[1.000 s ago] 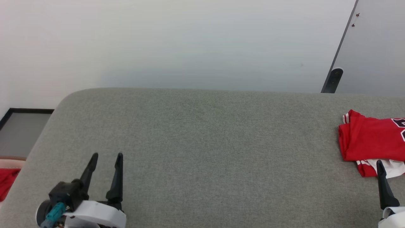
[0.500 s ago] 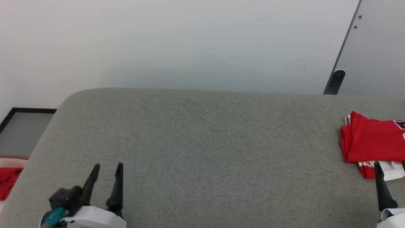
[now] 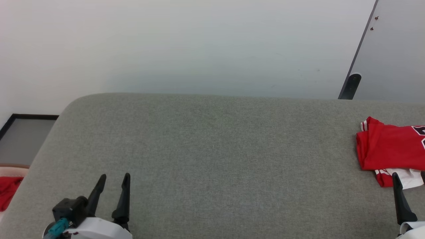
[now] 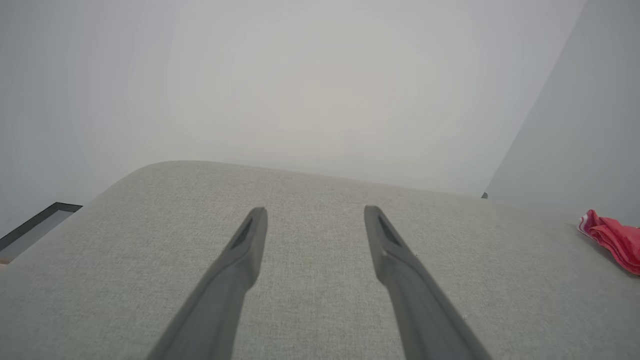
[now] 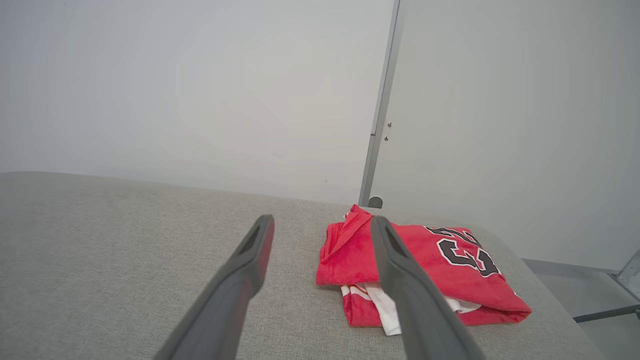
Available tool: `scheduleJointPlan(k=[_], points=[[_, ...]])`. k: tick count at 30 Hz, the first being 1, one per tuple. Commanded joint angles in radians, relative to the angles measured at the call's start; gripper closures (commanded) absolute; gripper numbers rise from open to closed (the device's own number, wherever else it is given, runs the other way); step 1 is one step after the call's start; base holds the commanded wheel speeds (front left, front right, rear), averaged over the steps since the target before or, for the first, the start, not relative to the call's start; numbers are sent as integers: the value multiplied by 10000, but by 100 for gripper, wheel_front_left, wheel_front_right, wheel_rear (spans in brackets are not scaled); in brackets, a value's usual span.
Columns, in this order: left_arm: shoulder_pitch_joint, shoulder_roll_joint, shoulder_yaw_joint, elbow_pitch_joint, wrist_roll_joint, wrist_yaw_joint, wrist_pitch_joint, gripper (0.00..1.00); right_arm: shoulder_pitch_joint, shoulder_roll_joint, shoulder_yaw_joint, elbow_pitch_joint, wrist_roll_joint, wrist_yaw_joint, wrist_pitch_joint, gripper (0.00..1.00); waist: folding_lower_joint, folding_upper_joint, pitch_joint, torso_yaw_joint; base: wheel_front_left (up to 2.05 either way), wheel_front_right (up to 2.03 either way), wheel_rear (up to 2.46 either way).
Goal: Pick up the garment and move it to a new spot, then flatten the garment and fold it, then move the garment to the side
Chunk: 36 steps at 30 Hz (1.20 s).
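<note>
The garment [image 3: 386, 151] lies folded at the right end of the grey padded table [image 3: 212, 149], red with a white sleeve showing under its near edge. In the right wrist view the garment [image 5: 450, 270] shows black white-outlined numbers on top. My right gripper [image 3: 409, 174] stands open just short of its near edge; in its own view the right gripper [image 5: 322, 218] holds nothing. My left gripper [image 3: 115, 176] is open and empty at the table's near left, far from the shirt. In the left wrist view the left gripper [image 4: 315, 210] points across bare fabric, with the garment [image 4: 612, 237] far right.
A plain red cloth [image 3: 8, 191] lies beyond the table's left edge, low in the head view. A dark-framed panel [image 3: 23, 132] sits on the floor at the left. A grey door [image 3: 395, 49] with a dark stopper [image 3: 350, 84] stands behind the table's right end.
My left gripper has drawn back toward the table's near edge, still open. The right gripper has pulled back slightly. The garment has not moved.
</note>
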Motion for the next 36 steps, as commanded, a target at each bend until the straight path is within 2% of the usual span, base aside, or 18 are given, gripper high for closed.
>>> scheduleJointPlan(k=[1, 4, 5, 9, 36], points=[[119, 42, 3, 33, 40, 4, -35, 0, 114, -36, -55, -38, 49, -12, 4, 0, 0, 0, 4, -1, 0, 0, 0], [112, -10, 141, 73, 178, 4, -35, 0, 125, -54, -58, -39, 82, -12, 17, 0, 0, 0, 12, -7, 0, 0, 0], [9, -19, 163, 63, 120, 0, 1, 100, 29, -21, -13, -2, 31, 0, 3, 100, 0, 0, 12, -7, 0, 0, 0], [252, -246, 103, 378, 32, 0, 80, 100, 120, 267, 70, 346, 75, 2, 25, 100, 0, 0, 15, -8, 0, 0, 0], [13, -796, 681, -1, -3985, 1, 1310, 100, -430, 1064, -28, 463, 4627, -1, 1180, 100, 0, 0, 152, 41, 0, 0, 0]])
